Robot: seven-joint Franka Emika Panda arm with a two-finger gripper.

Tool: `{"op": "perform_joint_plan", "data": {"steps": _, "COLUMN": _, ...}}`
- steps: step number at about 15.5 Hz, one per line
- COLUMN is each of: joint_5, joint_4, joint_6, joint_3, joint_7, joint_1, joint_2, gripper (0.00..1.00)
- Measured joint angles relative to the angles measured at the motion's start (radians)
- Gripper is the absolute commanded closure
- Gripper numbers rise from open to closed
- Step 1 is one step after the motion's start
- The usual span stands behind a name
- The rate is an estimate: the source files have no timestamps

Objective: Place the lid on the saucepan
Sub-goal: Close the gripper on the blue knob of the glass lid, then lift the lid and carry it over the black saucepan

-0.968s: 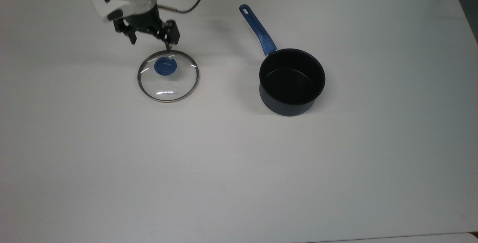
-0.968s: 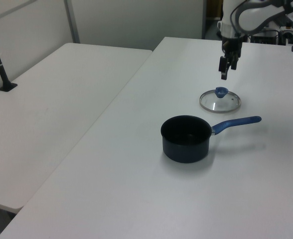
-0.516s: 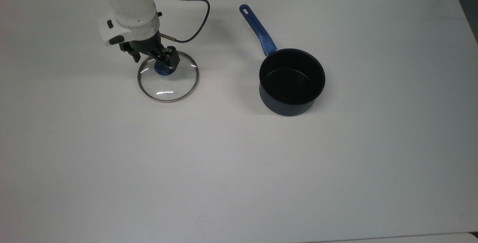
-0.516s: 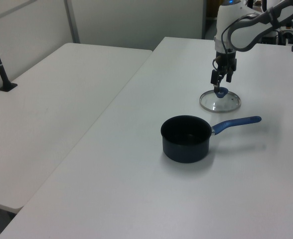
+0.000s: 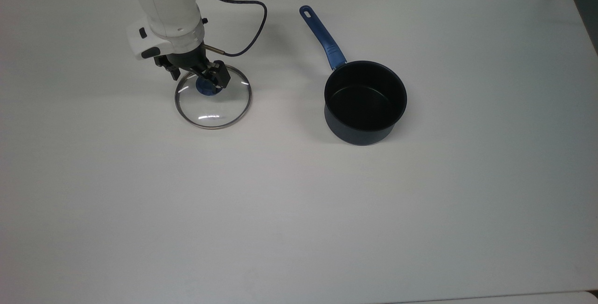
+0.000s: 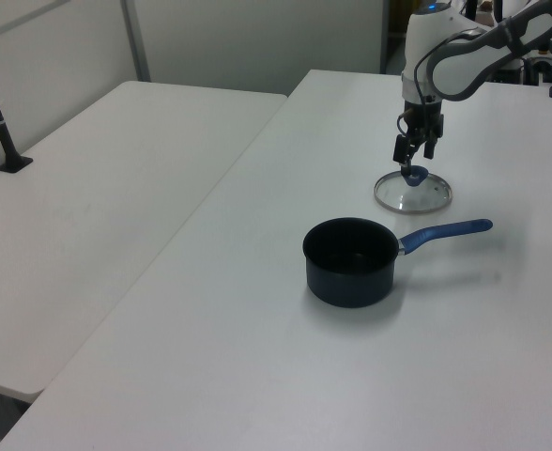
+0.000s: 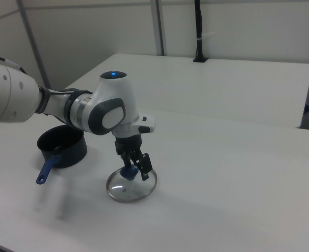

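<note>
Top view: the lid (image 5: pixel 213 100) lies flat on the white table (image 5: pixel 299 201), well apart from the saucepan (image 5: pixel 365 102), which stands upright and empty toward the top view's right with its blue handle (image 5: pixel 322 37) pointing away toward the far edge. The gripper (image 5: pixel 200 78) is lowered over the lid's blue knob (image 5: pixel 207 86), one finger on each side of it; the knob is the only raised part of the flat disc, which is presumably why the grasp is aimed there and not at the thin rim. The jaws have not clamped the knob but merely bracket it. Left view: the arm reaches down almost vertically, the gripper (image 6: pixel 413 162) just above the lid (image 6: pixel 413 193), which sits beyond the saucepan (image 6: pixel 351 262); the pan's open mouth faces up, ready to receive the lid. Right view: the gripper (image 7: pixel 134 167) straddles the knob (image 7: pixel 127 172), its fingers tilted slightly, and the lid (image 7: pixel 131 185) looks to be resting on the table, not yet lifted.
</note>
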Motion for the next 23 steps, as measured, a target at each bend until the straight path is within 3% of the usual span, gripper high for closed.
{"op": "perform_joint_plan", "data": {"steps": 9, "joint_5": 0.0, "joint_4": 0.028, "joint_6": -0.015, "joint_3": 0.026, "joint_7": 0.006, "joint_1": 0.003, "joint_2": 0.0, "gripper": 0.0}}
{"op": "perform_joint_plan", "data": {"steps": 11, "joint_5": 0.0, "joint_4": 0.021, "joint_6": -0.017, "joint_3": 0.042, "joint_7": 0.016, "joint_1": 0.006, "joint_2": 0.007, "gripper": 0.08}}
{"op": "perform_joint_plan", "data": {"steps": 16, "joint_5": 0.0, "joint_4": 0.018, "joint_6": -0.017, "joint_3": 0.048, "joint_7": 0.018, "joint_1": 0.01, "joint_2": 0.024, "gripper": 0.39}}
{"op": "perform_joint_plan", "data": {"steps": 18, "joint_5": 0.0, "joint_4": 0.018, "joint_6": -0.017, "joint_3": 0.048, "joint_7": 0.018, "joint_1": 0.01, "joint_2": 0.025, "gripper": 0.44}}
{"op": "perform_joint_plan", "data": {"steps": 23, "joint_5": 0.0, "joint_4": 0.038, "joint_6": -0.074, "joint_3": 0.076, "joint_7": 0.017, "joint_1": 0.01, "joint_2": 0.014, "gripper": 0.44}}
